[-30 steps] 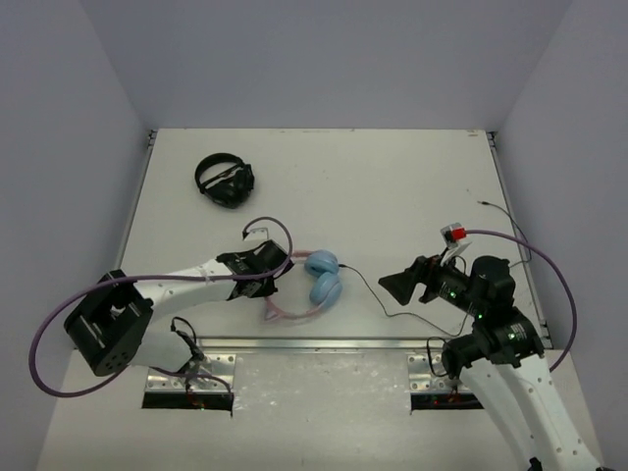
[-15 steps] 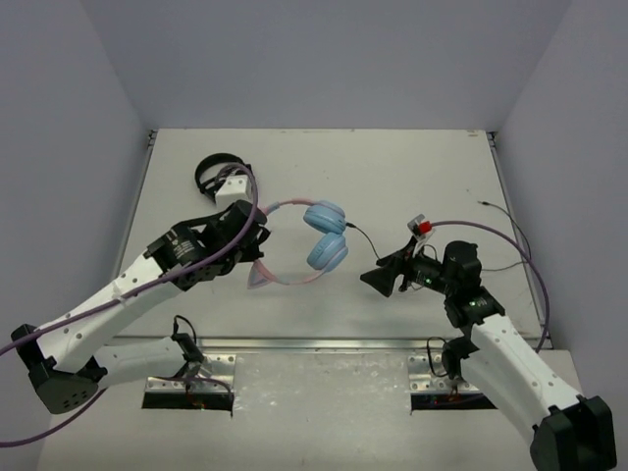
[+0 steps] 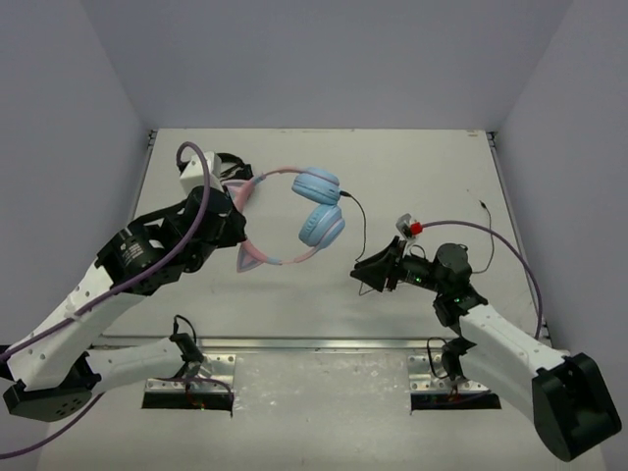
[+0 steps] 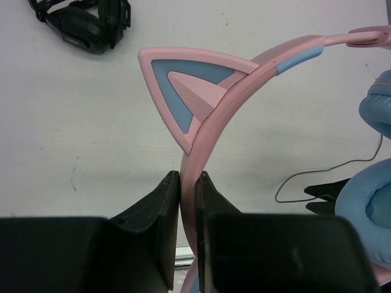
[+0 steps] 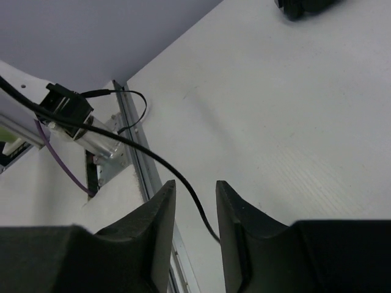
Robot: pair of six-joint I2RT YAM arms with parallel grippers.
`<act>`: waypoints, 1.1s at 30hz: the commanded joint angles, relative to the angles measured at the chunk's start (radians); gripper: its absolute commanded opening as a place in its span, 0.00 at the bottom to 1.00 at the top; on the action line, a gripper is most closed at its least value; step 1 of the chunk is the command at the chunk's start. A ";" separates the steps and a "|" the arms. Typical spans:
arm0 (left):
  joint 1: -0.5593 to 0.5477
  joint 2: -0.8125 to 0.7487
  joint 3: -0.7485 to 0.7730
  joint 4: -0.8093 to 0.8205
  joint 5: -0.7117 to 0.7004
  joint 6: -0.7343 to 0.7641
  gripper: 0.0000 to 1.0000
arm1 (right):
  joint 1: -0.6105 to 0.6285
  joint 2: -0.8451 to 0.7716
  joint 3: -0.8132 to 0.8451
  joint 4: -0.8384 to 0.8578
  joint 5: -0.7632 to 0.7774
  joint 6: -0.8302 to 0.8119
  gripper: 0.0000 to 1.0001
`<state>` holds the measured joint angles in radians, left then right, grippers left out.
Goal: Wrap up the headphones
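Now headphones (image 3: 320,225) higher, right fingers (image 5: 155,227) narrower.

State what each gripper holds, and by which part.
Left gripper: the headphones, by the pink headband. Right gripper: nothing yet; its open jaws straddle the black cable.

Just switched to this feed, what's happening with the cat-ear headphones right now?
The left gripper is clamped on the pink headband of the headphones, holding them up above the table. Their thin black cable trails to the right gripper, whose jaws straddle it with a gap, not pinching it. Smaller black headphones lie untouched at the far left.
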<state>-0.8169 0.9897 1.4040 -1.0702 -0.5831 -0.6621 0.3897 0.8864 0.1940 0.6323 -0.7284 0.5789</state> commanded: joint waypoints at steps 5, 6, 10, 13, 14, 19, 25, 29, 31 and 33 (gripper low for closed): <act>-0.002 -0.091 0.075 0.151 0.005 -0.085 0.00 | 0.003 0.086 0.033 0.358 -0.072 0.146 0.41; -0.002 -0.109 0.075 0.159 0.005 -0.096 0.00 | 0.005 0.098 0.027 0.401 -0.081 0.171 0.40; -0.002 -0.143 0.059 0.219 0.041 -0.137 0.00 | 0.011 0.193 0.031 0.562 -0.114 0.280 0.24; -0.002 -0.140 0.062 0.245 0.094 -0.152 0.00 | 0.015 0.265 0.045 0.677 -0.121 0.351 0.23; -0.002 -0.132 0.064 0.246 0.109 -0.156 0.00 | 0.017 0.299 0.056 0.742 -0.121 0.393 0.22; -0.002 -0.125 0.061 0.246 0.112 -0.197 0.00 | 0.017 0.381 0.114 0.860 -0.131 0.496 0.01; -0.002 -0.204 -0.066 0.348 0.189 -0.304 0.00 | 0.017 0.373 0.186 0.511 0.041 0.415 0.01; -0.002 -0.261 -0.111 0.404 0.198 -0.384 0.00 | 0.084 0.342 0.231 0.324 0.116 0.317 0.01; -0.002 -0.278 -0.134 0.444 0.186 -0.431 0.00 | 0.167 0.304 0.254 0.206 0.196 0.235 0.01; -0.002 -0.287 -0.152 0.463 0.160 -0.470 0.01 | 0.231 0.275 0.263 0.150 0.288 0.187 0.01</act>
<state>-0.8169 0.7471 1.2484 -0.8234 -0.4091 -0.9989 0.5457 1.2186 0.4080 0.9272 -0.5854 0.8906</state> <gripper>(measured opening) 0.106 0.020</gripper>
